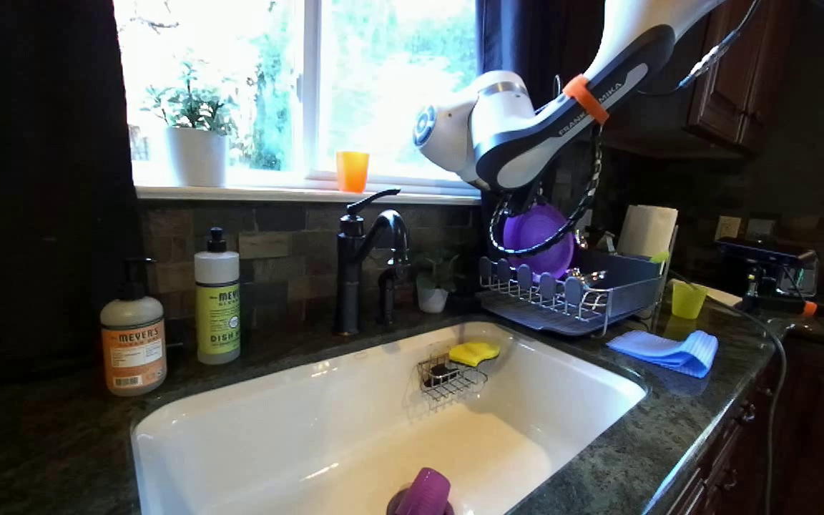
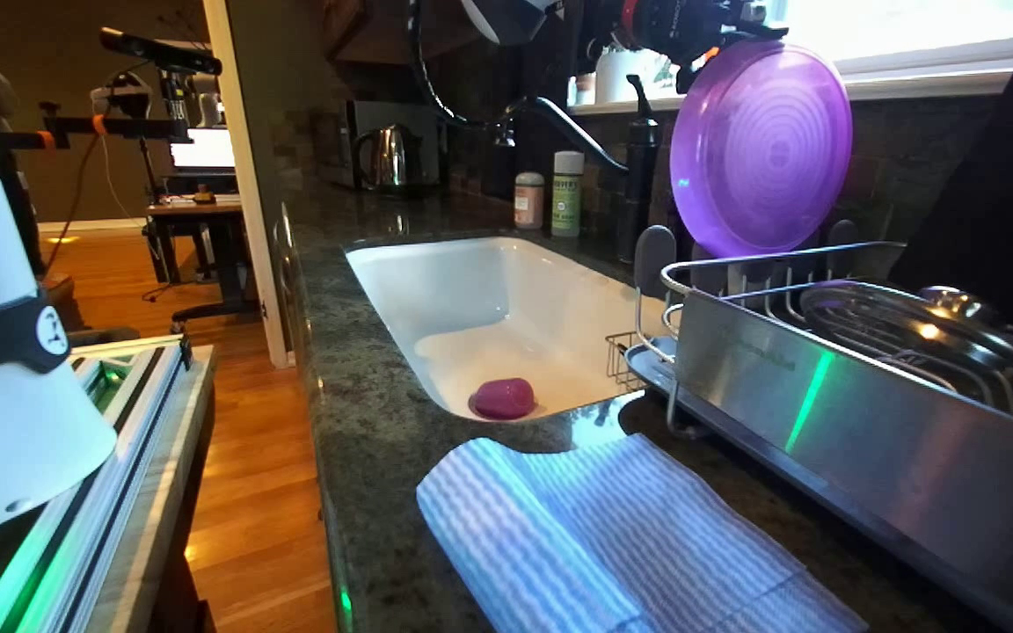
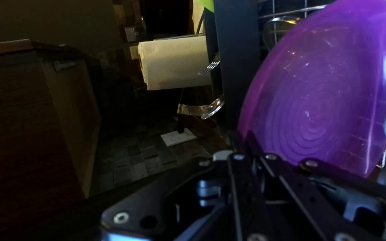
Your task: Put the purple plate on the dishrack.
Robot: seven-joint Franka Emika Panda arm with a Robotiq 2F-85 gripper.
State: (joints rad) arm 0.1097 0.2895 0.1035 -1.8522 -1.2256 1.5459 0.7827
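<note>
- Placing was, I judged, the step in hand: the claw [image 3: 244, 139] was closed on the rim of the purple plate [image 2: 761, 149], which hung on edge, slightly tilted, at the sink-side end of the dishrack [image 2: 876, 440].
- In both exterior views its lower rim was near the grey-capped prongs [image 1: 547, 287]; whether it touched the rack I could not tell.
- The next move seemed to call for a slow descent, plate on edge, then letting go only once the rack bore its weight; let go early, it might have tipped onto the shiny metal ware [image 2: 955, 303] inside.
- The bench [image 2: 366, 510] was dark, mottled stone, glossy in places, with a striped blue cloth [image 2: 577, 527] lying near the rack.
- Set into it was a white sink [image 1: 254, 429] with a magenta cup [image 1: 424, 492] in it and a yellow sponge [image 1: 474, 352] at a wire caddy [image 1: 448, 386].
- Behind stood a black faucet [image 1: 348, 279] and a bright window [image 1: 405, 93], an orange cup [image 1: 352, 172] on its sill; elsewhere the kitchen looked dim, with a wooden floor [image 2: 243, 466] beyond.
</note>
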